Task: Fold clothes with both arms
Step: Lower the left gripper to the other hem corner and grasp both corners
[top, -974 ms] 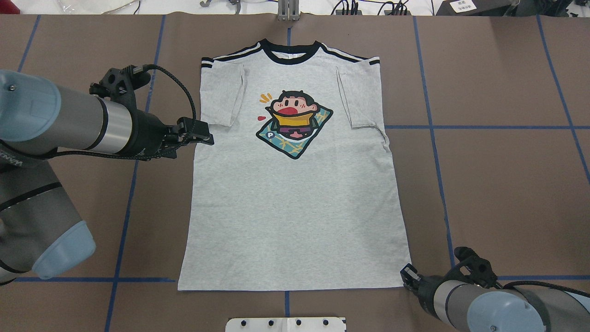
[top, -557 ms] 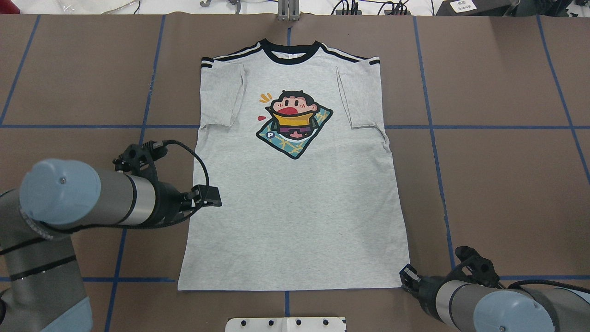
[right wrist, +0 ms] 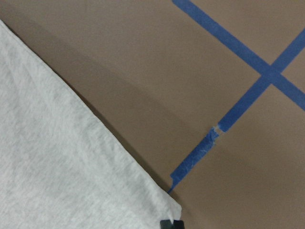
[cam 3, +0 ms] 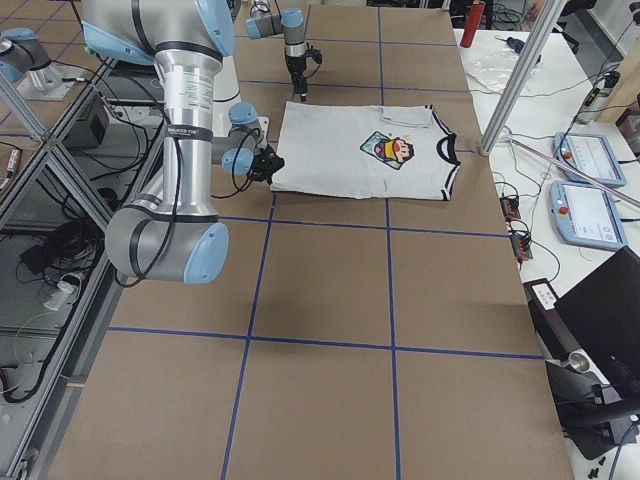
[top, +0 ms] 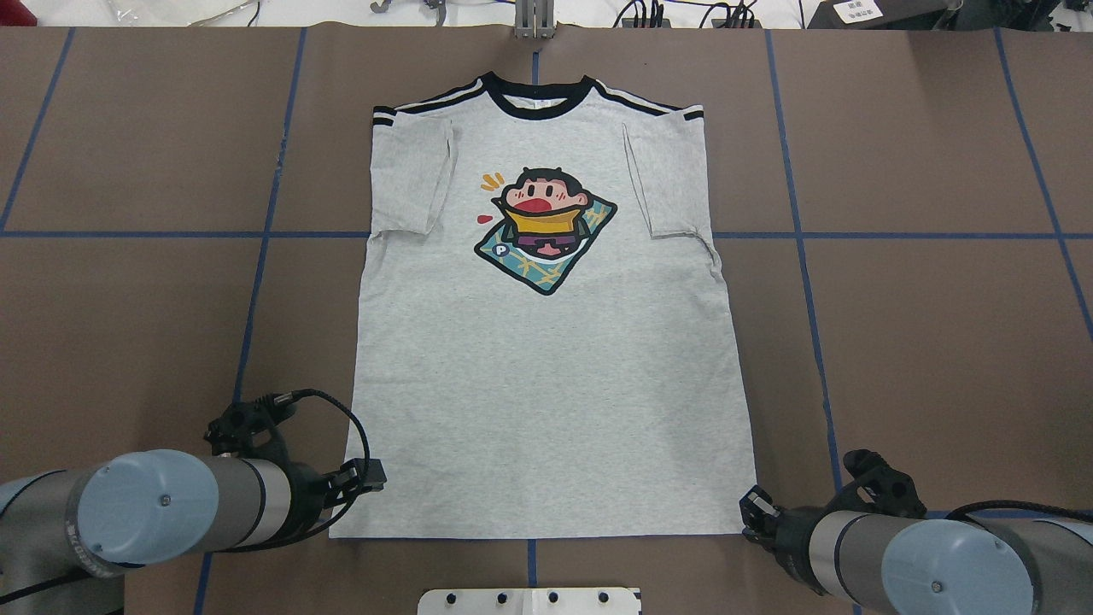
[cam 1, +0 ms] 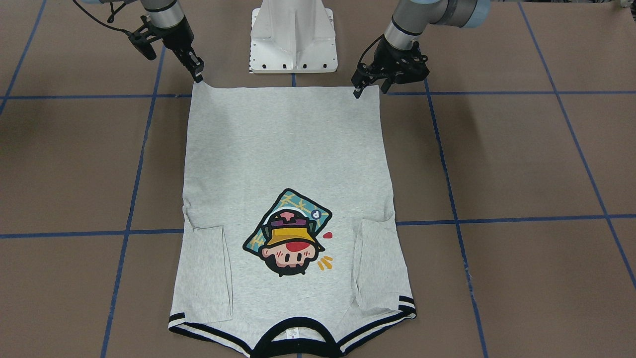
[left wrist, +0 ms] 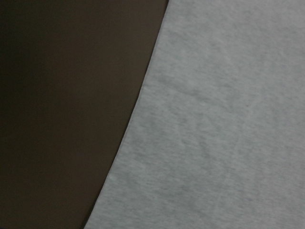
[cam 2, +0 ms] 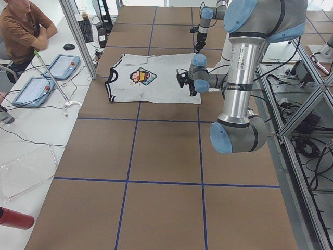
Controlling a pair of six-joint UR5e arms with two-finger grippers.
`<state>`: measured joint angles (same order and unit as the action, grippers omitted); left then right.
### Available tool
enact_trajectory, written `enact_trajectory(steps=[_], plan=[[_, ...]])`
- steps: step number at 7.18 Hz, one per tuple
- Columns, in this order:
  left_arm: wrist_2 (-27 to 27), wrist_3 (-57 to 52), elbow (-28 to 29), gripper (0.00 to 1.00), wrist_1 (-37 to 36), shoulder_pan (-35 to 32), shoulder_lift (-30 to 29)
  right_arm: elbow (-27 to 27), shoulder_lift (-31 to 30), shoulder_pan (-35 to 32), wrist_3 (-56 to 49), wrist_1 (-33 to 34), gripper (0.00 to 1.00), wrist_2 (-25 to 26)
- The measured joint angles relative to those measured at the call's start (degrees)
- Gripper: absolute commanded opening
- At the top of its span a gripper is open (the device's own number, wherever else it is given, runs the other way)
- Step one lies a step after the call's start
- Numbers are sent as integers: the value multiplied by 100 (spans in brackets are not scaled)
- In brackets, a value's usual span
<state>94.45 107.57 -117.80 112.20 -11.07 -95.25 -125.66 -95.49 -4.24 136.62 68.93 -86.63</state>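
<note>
T-shirt (top: 546, 384) laid flat, print up, mid-table (top: 939, 342), hem along the robot-side edge. The left gripper (cam 1: 368, 91) is poised with jaws apart at one hem corner. The right gripper (cam 1: 198, 77) touches the other, its jaws shut on it. A skewed fold is risked if one corner is missed or only one layer is pinched.

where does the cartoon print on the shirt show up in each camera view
exterior front-facing: cartoon print lower middle, upside down
overhead exterior: upper middle, upright
exterior left: upper left of centre, small
exterior right: upper part, just right of centre
left wrist: not in it, only plain grey T-shirt cloth
right wrist: not in it
shared landmark: the black neckband, past the print's head end
</note>
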Motion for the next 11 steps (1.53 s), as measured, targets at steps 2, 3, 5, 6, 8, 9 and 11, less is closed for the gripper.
enact_trajectory(steps=[2,3,5,6,8,9,11], plan=[[-147,371,9,71,-231,345,47,5,-8,-11,-2,4,0,-9],[-174,449,13,67,-278,420,44,4,-13,-14,2,1,0,-6],[-209,493,27,61,-338,460,45,-1,-23,-21,5,0,0,-4],[-242,492,26,37,-407,463,37,-2,-30,-22,5,1,0,-1],[-265,482,3,0,-491,451,27,-3,-37,-27,5,-1,0,5],[-268,468,-16,0,-501,430,25,-3,-39,-28,5,-2,0,5],[-269,439,-83,0,-506,420,25,-5,-40,-26,5,-2,0,6]])
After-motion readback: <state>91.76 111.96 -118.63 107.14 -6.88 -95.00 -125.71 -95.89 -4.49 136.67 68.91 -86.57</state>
